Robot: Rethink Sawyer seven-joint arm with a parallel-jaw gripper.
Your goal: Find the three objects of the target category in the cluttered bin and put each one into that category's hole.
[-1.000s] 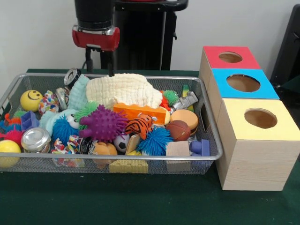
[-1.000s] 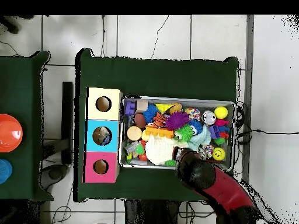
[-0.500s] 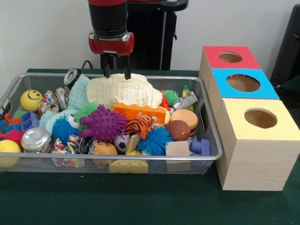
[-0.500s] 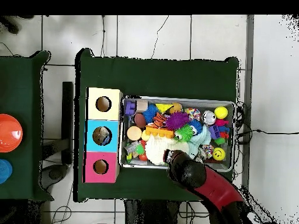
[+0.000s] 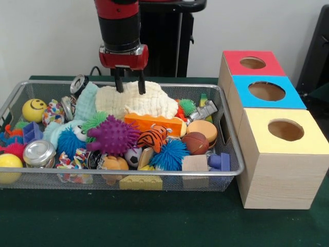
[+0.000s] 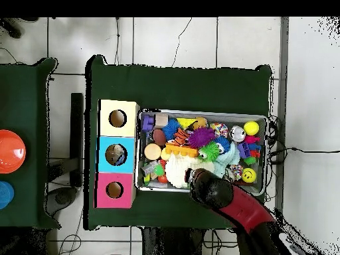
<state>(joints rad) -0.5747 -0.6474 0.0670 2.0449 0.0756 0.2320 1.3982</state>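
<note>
The silver wire-mesh bin (image 5: 154, 176) (image 6: 260, 118) holds many toys. My gripper (image 5: 129, 89) is open, its two dark fingers pointing down at the top of a cream quilted cloth (image 5: 141, 100) at the bin's far side, about touching it. In the overhead view the arm's head (image 6: 211, 188) covers the cloth's edge (image 6: 176, 169). Three wooden boxes stand beside the bin: red-topped (image 5: 252, 63) (image 6: 114, 190), blue-topped (image 5: 267, 91) (image 6: 115, 155), yellow-topped (image 5: 285, 129) (image 6: 117, 118), each with a round hole.
In the bin lie a purple spiky ball (image 5: 114, 136), a tiger toy (image 5: 152, 138), an orange block (image 5: 154, 123), a blue spiky ball (image 5: 169, 154), a brown ball (image 5: 196, 143), a smiley ball (image 5: 34, 109) and metal tins (image 5: 39, 153). Green cloth (image 5: 154, 216) covers the table.
The gripper has moved from the bin's far rim over to the cream cloth and come down onto its top. The toys have not moved.
</note>
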